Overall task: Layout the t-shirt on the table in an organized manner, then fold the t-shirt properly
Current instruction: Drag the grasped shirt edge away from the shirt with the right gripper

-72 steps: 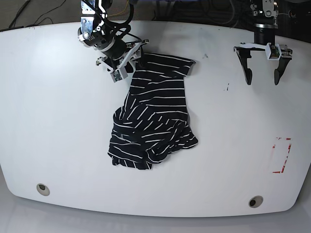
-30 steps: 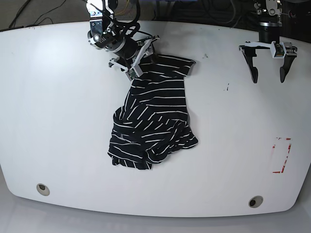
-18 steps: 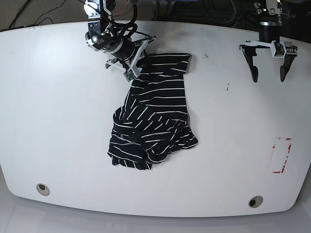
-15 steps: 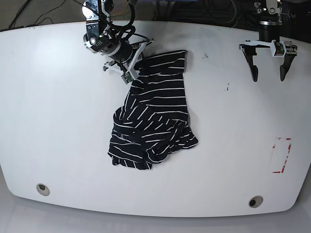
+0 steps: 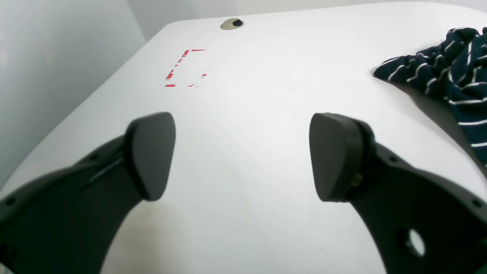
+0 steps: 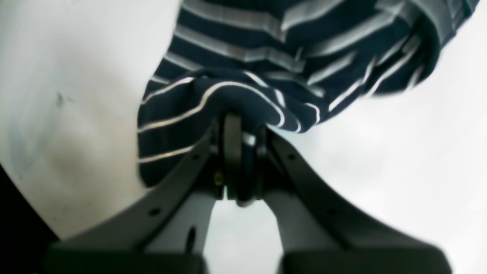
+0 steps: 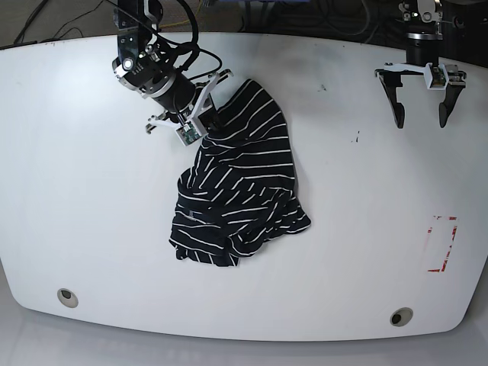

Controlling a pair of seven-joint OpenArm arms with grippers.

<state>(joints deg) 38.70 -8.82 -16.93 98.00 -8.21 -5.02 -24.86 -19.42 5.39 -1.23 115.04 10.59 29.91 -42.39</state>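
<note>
The black t-shirt point(image 7: 240, 183) with thin white stripes lies crumpled in the middle of the white table point(image 7: 91, 213). My right gripper point(image 7: 207, 114) is shut on a fold at its far left corner, and that corner is lifted. In the right wrist view the fingers point(image 6: 233, 152) pinch a bunched ridge of the t-shirt point(image 6: 266, 57). My left gripper point(image 7: 421, 118) hangs open at the far right, well apart from the cloth. In the left wrist view the left gripper point(image 5: 243, 156) holds nothing, and the t-shirt point(image 5: 449, 80) shows at the right edge.
A red-marked rectangle point(image 7: 442, 244) sits near the table's right edge; it is also in the left wrist view as the red rectangle point(image 5: 186, 68). Two round grommets point(image 7: 67, 296) point(image 7: 400, 316) lie along the front edge. Dark cables run behind the far edge.
My right gripper closed on the t-shirt's far corner and lifted it a little. The left arm has stayed where it was.
</note>
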